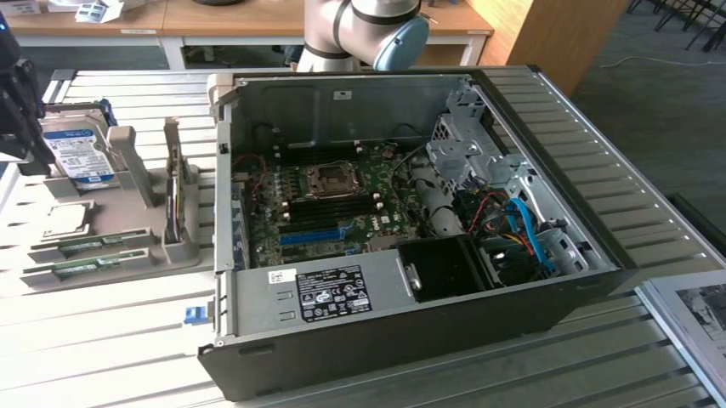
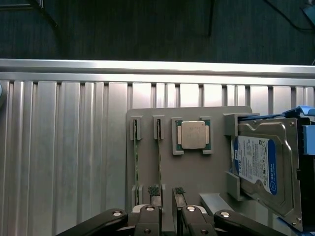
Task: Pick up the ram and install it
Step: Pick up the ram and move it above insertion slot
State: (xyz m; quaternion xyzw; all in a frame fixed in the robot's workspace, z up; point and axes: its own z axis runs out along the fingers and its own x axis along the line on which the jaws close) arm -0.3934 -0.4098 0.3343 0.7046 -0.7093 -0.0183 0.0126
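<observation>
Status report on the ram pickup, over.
End effector open, empty, over the tray. Ram in its slot, not gripped. CPU and hard drive alongside, not blocking.

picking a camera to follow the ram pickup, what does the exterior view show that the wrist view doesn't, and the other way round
Exterior view's own: the open computer case with its motherboard, and the arm's joint behind it.
Wrist view's own: a top-down look along the gripper, jaws apart and holding nothing, above the holder's end close to one ram stick.
Shared: the grey holder with two green sticks, the CPU chip, the hard drive and the ribbed table.
</observation>
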